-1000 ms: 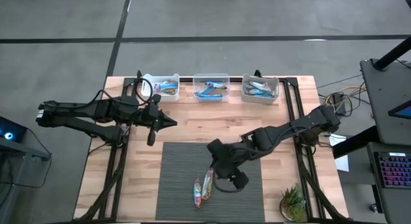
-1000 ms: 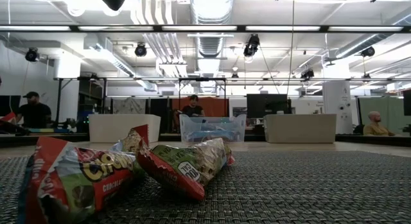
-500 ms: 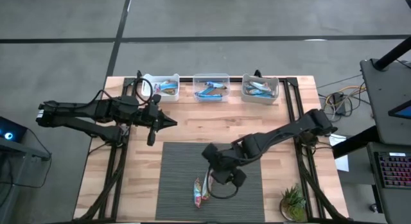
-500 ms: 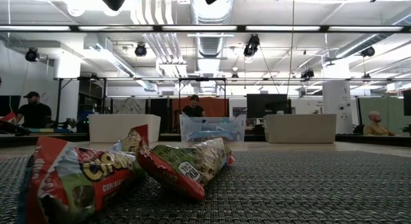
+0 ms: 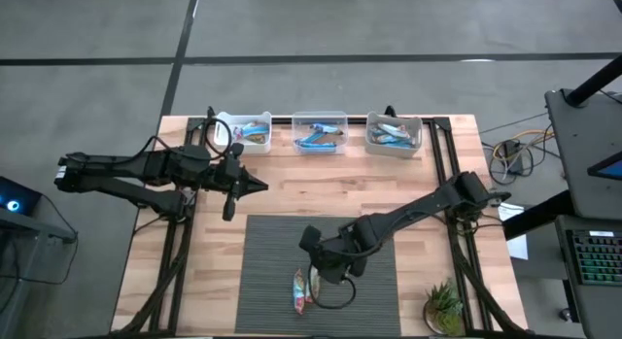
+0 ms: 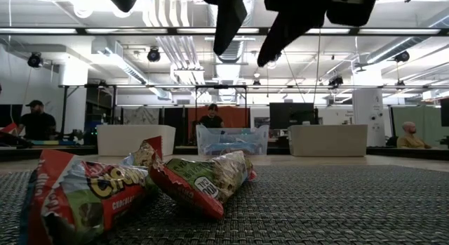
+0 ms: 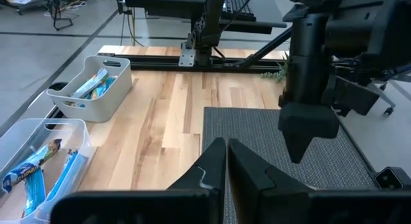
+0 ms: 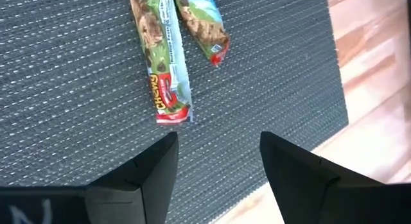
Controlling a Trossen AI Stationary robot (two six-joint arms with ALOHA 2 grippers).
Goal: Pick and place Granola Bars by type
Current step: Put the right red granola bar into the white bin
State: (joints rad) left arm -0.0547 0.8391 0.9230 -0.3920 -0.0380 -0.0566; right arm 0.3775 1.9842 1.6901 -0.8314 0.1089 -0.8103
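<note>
Two multicoloured green and red granola bars (image 5: 300,289) lie flat side by side on the dark mat, plain in the right wrist view (image 8: 161,70) and close in the low view (image 6: 200,180). My right gripper (image 8: 218,156) hangs open just above them, fingers pointing down, and touches nothing; its fingers show at the top of the low view (image 6: 256,24). My left gripper (image 5: 258,185) waits shut over the wood near the far-left bin. Blue bars lie in the three bins (image 5: 320,132) along the far edge.
The woven dark mat (image 5: 262,252) covers the table's near middle. White bin (image 7: 96,86) and clear bin (image 7: 29,156) hold blue bars. A small plant (image 5: 444,306) stands at the near right corner. Black frame rails run along both table sides. People sit in the room beyond.
My right gripper has come down over the two bars, its fingers entering the low view from above. The bars have stayed where they were.
</note>
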